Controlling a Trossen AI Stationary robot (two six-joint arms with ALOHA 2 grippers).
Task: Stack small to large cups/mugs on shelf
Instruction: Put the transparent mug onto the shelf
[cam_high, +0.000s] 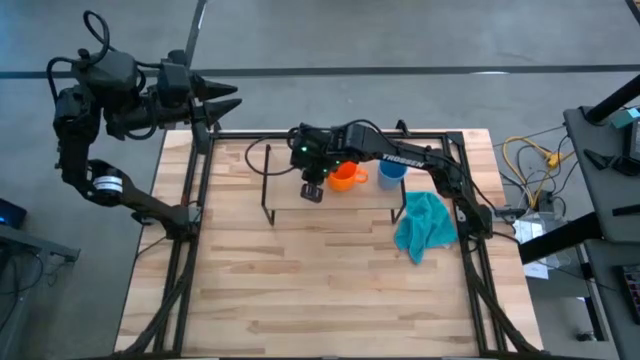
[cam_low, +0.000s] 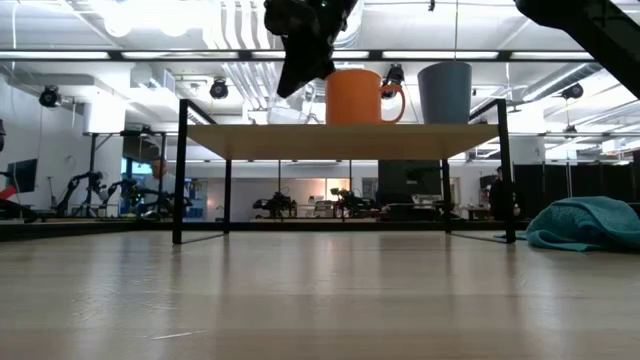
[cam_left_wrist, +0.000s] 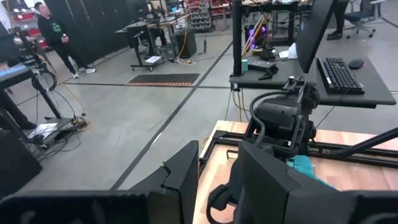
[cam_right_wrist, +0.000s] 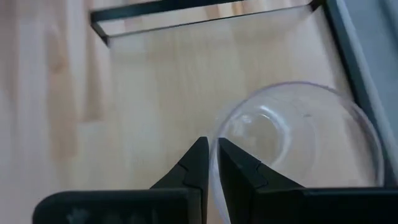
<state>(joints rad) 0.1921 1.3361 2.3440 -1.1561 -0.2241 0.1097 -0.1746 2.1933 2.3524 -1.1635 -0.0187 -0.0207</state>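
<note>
An orange mug (cam_high: 343, 177) and a light blue cup (cam_high: 390, 172) stand upright on the shelf (cam_low: 340, 140), the mug (cam_low: 352, 97) to the left of the cup (cam_low: 445, 93) in the low view. My right gripper (cam_high: 312, 190) hangs over the shelf just left of the mug, shut on a clear glass (cam_right_wrist: 298, 137). The glass shows faintly in the low view, at the shelf top (cam_low: 290, 113). My left gripper (cam_high: 225, 95) is open and waits beyond the table's far left corner, holding nothing. My right gripper pinches the glass's rim (cam_right_wrist: 214, 163) between its two fingers, one finger inside the mouth and one outside. The fingers come slanting down from above. The mouth faces up toward the wrist. I cannot tell whether the glass's base rests on the shelf.
A crumpled teal cloth (cam_high: 425, 225) lies on the table to the right of the shelf. The shelf's thin black wire legs (cam_high: 267, 190) stand on the tabletop. The table's black frame (cam_high: 190, 210) runs along its edges. Bare shelf board lies to the left of the glass.
</note>
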